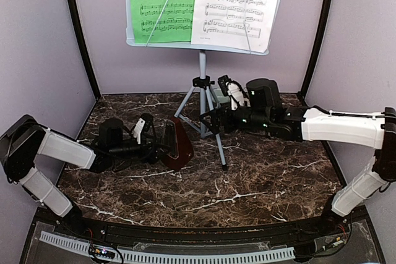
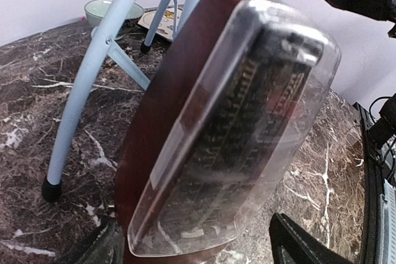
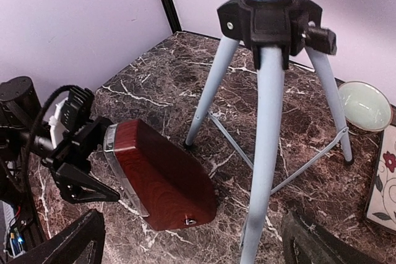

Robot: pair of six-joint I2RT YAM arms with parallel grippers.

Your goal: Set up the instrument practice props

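Glossy red-brown pyramid metronome (image 3: 164,180), clear cover — white-veined marble table (image 1: 260,180).

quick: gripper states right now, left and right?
left gripper: closed on the metronome.
right gripper: open, fingers either side of a stand leg, not gripping it.

A: What sits on the dark marbled desk (image 1: 266,177)?
B: A pale-green bowl (image 3: 365,104), upright, near the back wall.
A: Anything by it?
B: A flowered tile (image 3: 383,183), flat, just beside it. Whether they touch, I cannot tell.
A: And around?
B: Lilac walls (image 1: 43,41) with black corner posts (image 1: 80,35).
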